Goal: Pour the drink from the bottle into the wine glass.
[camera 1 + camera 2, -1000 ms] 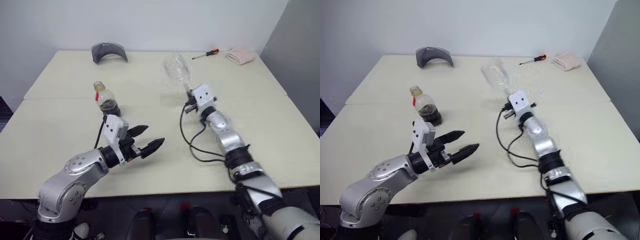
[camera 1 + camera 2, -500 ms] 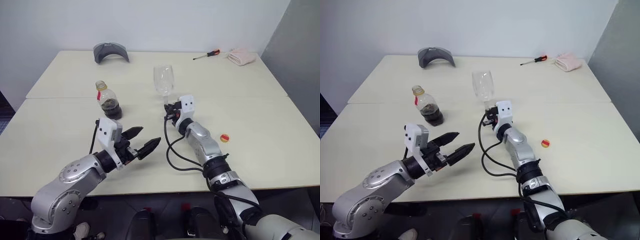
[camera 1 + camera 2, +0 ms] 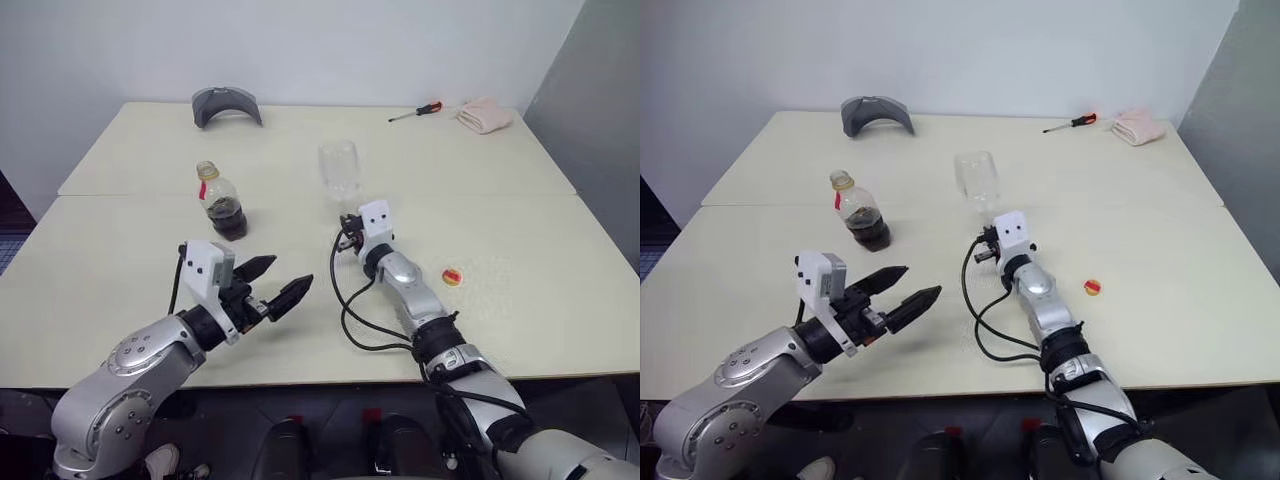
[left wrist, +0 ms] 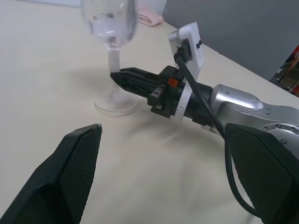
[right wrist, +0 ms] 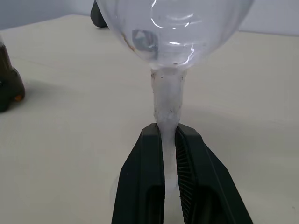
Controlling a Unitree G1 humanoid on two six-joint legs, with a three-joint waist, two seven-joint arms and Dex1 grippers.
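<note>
Right gripper (image 5: 169, 140) clamps the wine glass (image 3: 339, 172) stem; left gripper (image 3: 278, 282) gapes; no legible writing.

light: even, bright | shadows: soft | glare: wine glass (image 5: 173, 28) | focus: sharp

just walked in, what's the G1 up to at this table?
The right gripper is shut on the stem of an empty wine glass, whose foot is just over the table in the left wrist view. The left gripper hangs open, holding nothing, short of the bottle, which stands uncapped with dark drink in its lower part. A small yellow cap lies beside the right arm. No pouring yet.
</note>
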